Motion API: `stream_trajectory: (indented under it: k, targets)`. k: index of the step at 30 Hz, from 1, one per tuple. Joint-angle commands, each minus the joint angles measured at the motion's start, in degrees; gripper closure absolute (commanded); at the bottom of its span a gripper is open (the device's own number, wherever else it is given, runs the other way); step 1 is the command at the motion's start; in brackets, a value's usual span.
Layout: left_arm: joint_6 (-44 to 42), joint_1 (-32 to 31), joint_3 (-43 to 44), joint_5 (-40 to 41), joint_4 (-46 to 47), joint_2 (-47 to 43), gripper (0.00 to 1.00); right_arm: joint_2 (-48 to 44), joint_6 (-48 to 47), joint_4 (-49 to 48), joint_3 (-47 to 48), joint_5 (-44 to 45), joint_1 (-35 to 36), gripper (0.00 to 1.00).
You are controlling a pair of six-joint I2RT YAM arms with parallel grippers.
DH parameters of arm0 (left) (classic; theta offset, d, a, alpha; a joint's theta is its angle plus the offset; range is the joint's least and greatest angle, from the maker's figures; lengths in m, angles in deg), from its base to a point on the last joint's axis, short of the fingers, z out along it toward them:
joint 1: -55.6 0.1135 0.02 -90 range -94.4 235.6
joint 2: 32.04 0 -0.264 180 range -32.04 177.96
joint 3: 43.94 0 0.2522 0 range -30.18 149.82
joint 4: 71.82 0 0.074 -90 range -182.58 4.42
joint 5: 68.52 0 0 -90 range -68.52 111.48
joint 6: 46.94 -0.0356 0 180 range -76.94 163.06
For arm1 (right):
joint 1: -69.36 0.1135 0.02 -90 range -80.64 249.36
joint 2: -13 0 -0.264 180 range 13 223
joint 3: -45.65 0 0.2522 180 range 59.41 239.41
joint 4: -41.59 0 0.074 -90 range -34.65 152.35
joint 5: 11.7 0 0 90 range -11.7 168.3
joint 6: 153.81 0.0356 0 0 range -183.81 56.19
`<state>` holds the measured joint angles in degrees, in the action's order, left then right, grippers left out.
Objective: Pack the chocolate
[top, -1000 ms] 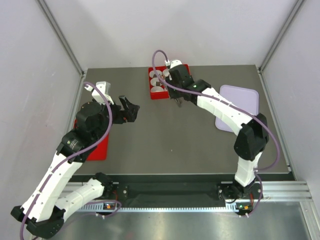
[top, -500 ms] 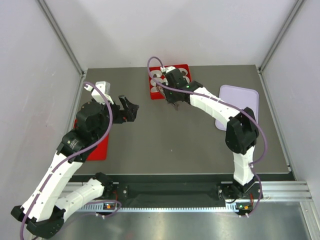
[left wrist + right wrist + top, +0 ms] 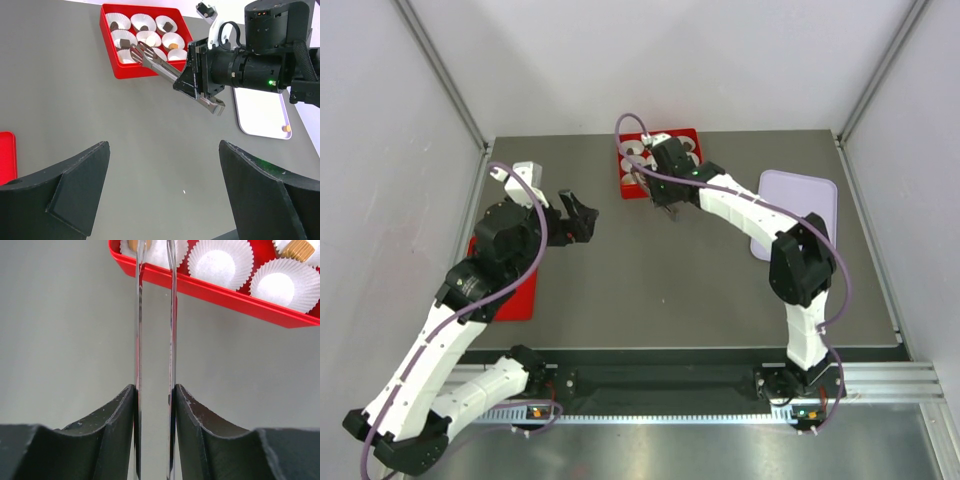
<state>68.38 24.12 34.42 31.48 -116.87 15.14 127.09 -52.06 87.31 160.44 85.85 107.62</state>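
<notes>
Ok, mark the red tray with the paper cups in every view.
Top external: red tray, upper centre.
Left wrist: upper left.
Right wrist: along the top edge.
Shared landmark: the tweezers held by the right gripper, tips reaching into it.

A robot test cell in a lab: plain white panels (image 3: 670, 60) on metal posts (image 3: 440, 70) box in a grey table (image 3: 650, 290), and the left arm (image 3: 450, 320) and right arm (image 3: 760, 215) stand bolted to an aluminium rail (image 3: 890, 378).
</notes>
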Motion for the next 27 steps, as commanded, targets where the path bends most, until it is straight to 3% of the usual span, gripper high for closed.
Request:
stream_trajectory:
  k: [1,8,12,20,27]
  targets:
    - [-1.15,0.02,0.00,0.72,2.28,0.11,0.05,-0.88,0.12,-2.87,3.29,-0.43,-1.08,0.64]
    - [-1.33,0.02,-0.08,-0.94,3.34,0.72,0.04,-9.82,0.03,-1.21,3.38,0.36,-2.66,0.64]
    - [-0.98,0.02,-1.05,-2.70,4.04,1.16,0.04,-17.12,1.34,3.09,-1.69,3.51,-5.03,0.64]
    - [0.25,0.02,-4.13,-6.39,4.39,1.51,0.04,-38.39,8.11,14.15,-24.62,5.19,-18.47,0.63]
    - [1.22,0.02,-6.50,-9.47,4.83,0.90,0.04,-47.54,7.59,23.13,-33.79,5.02,-34.71,0.62]
